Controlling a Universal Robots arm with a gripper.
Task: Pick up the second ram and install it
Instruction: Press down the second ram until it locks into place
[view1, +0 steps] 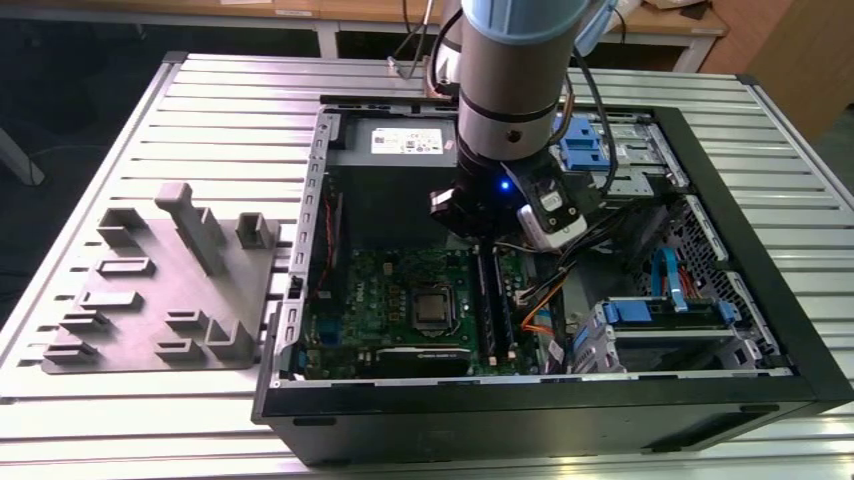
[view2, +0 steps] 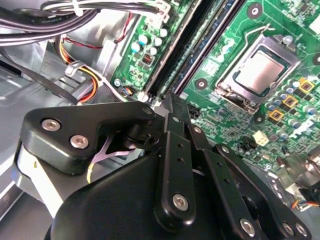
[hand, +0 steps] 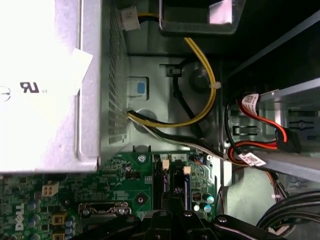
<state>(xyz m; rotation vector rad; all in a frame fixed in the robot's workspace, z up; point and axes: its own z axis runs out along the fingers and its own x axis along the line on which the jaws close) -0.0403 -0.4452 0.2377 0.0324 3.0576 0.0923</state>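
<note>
- Black claw (view2: 172, 107) linkages are seen nearest the second wrist view, fingers drawn together with nothing between them.
- Long memory slots (view2: 200, 45) are seen just beyond them on the motherboard (view1: 387, 300).
- Installing is judged underway; careful alignment is called for.

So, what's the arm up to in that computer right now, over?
Gripper down inside case, fingers together at memory slots' end. Second ram: cannot tell if seated. Cables close beside.

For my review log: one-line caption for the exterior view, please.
Arm's gripper down inside the open PC case, at the motherboard's RAM slots; grey tray beside the case.
</note>
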